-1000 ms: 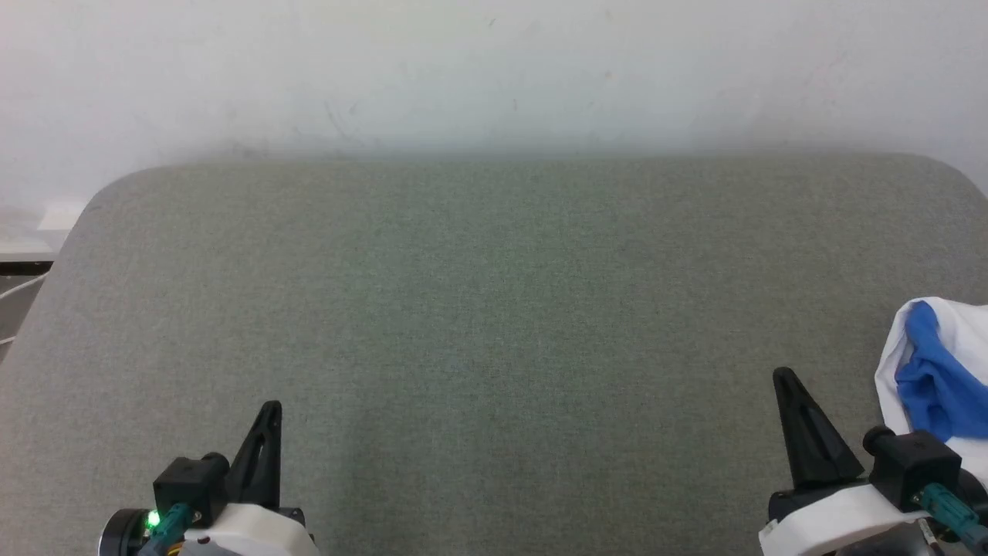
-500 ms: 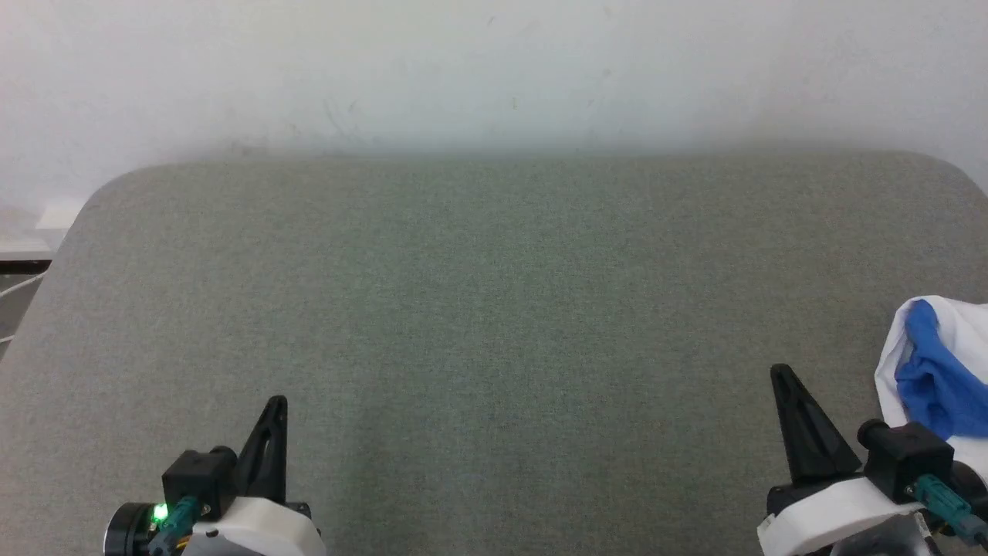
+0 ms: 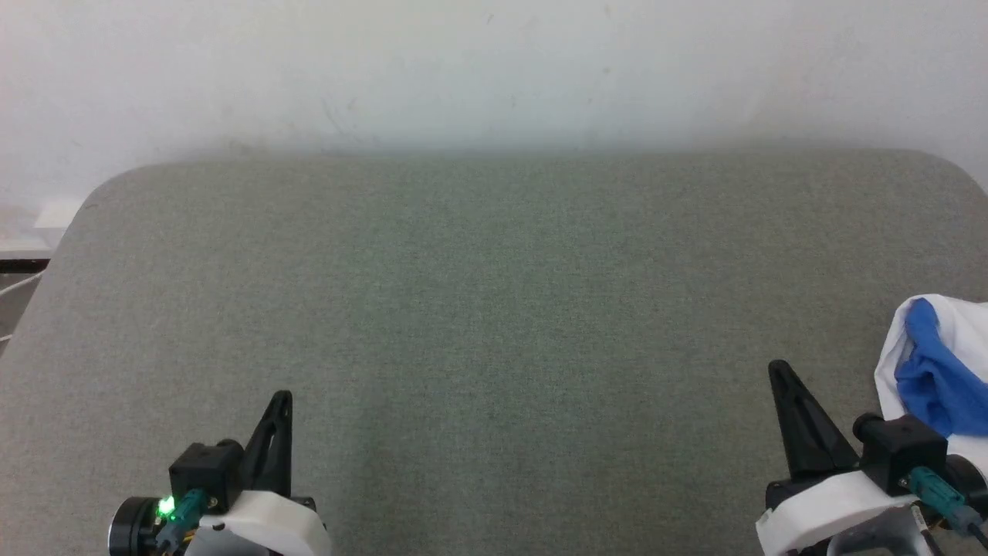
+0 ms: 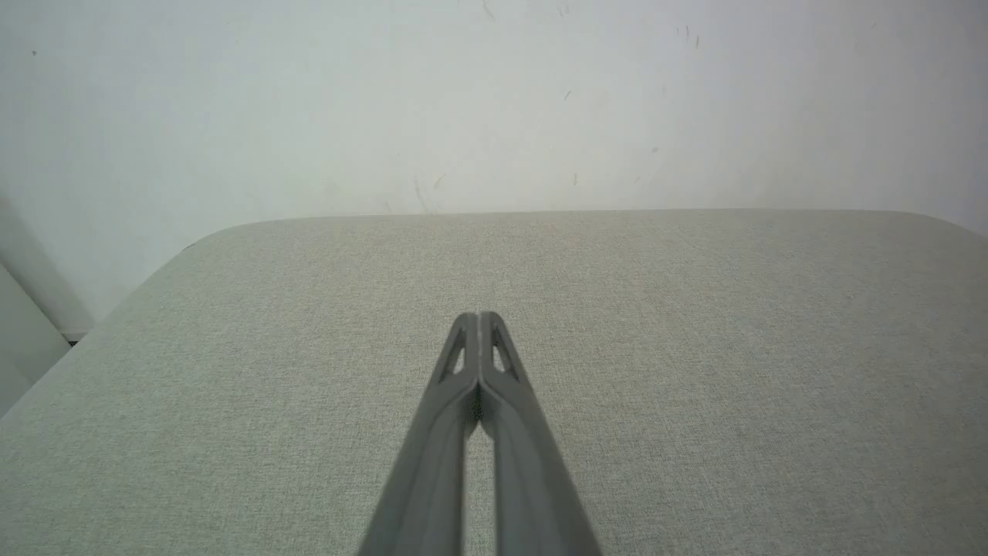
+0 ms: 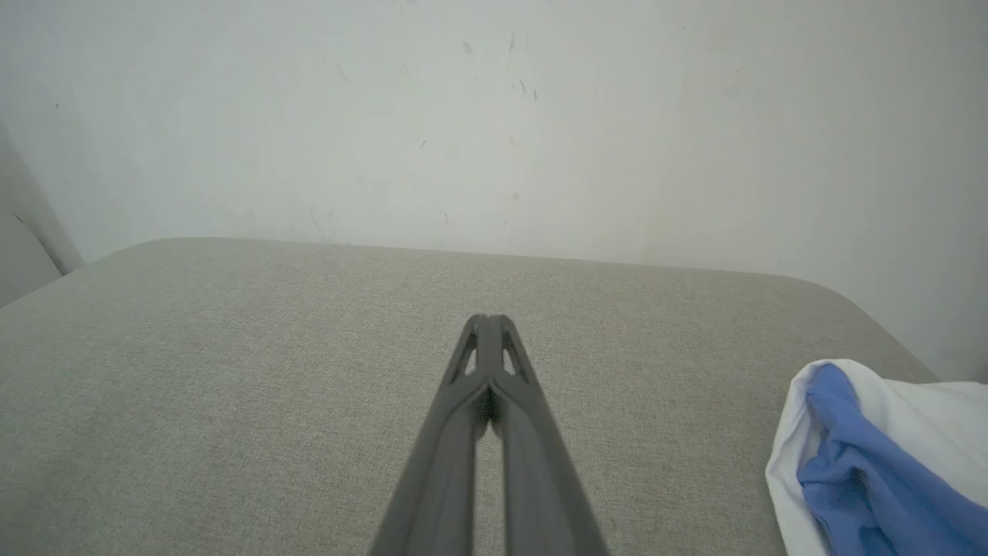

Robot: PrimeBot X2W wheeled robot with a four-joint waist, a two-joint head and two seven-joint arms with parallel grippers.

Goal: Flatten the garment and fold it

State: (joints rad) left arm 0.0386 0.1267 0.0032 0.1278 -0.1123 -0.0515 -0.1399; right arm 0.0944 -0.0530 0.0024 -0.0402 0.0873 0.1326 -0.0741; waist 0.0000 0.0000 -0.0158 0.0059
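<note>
Cloth: the crumpled thin white-and-blue shirt (image 3: 938, 363) at three o'clock looks light and limp; I'd pinch its white edge. Both arms' jaws sit closed, empty.

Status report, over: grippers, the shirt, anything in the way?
Left gripper shut, empty. Right gripper shut, empty. Garment crumpled on table, far right, untouched. Nothing between it and right gripper.

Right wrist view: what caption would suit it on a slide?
Shut right gripper over a grey fabric surface, crumpled white-and-blue garment at lower right.
</note>
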